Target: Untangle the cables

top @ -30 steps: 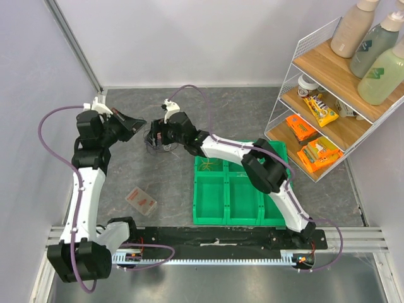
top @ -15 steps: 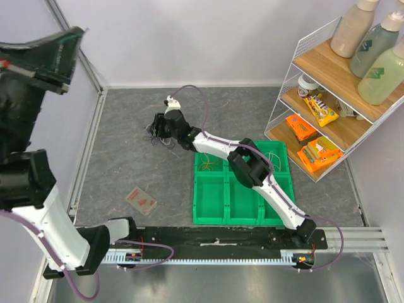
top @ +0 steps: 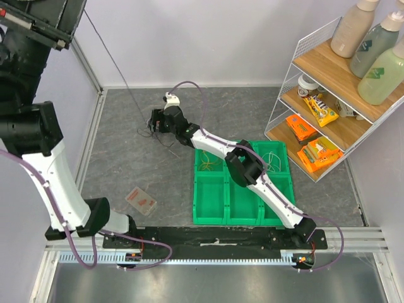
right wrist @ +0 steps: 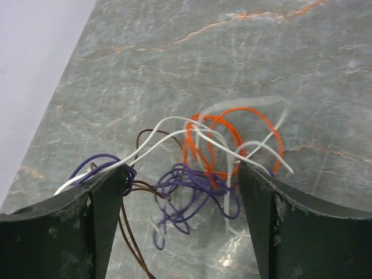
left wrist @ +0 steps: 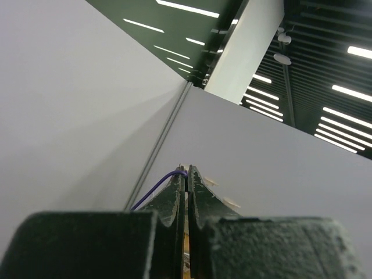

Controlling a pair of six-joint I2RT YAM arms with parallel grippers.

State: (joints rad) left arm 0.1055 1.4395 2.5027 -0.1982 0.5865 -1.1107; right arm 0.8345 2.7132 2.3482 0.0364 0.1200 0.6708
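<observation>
Starting at the near rail with both arm bases, then moving out over the grey stone-patterned tabletop [top: 120, 167]: a small flat packet [top: 141, 200] lying alone to the left of a green compartment bin [top: 221, 222], well apart from it. Showing thin yellowish loops in the bin's two far corner compartments.

Reaching past the bin's far left corner, the right gripper [right wrist: 183, 172] low over the cables [right wrist: 212, 145], fingers spread wide and straddling the bundle without pinching anything. Lying loose on the tabletop between those fingers: orange loops toward the right, white strands arching across, purple coils in the middle and beside the left finger, a brown wire trailing toward the camera.

Climbing from the bundle up and leftward in the overhead view, one thin dark strand [top: 113, 63], drawn straight. Ending high at the far left in the left gripper [left wrist: 185, 174], pressed together on a purple wire [left wrist: 157, 185] that pokes out beside the fingertips.

Standing at the far right, a wire shelf rack [top: 315, 95] with snack packs and bottles.
</observation>
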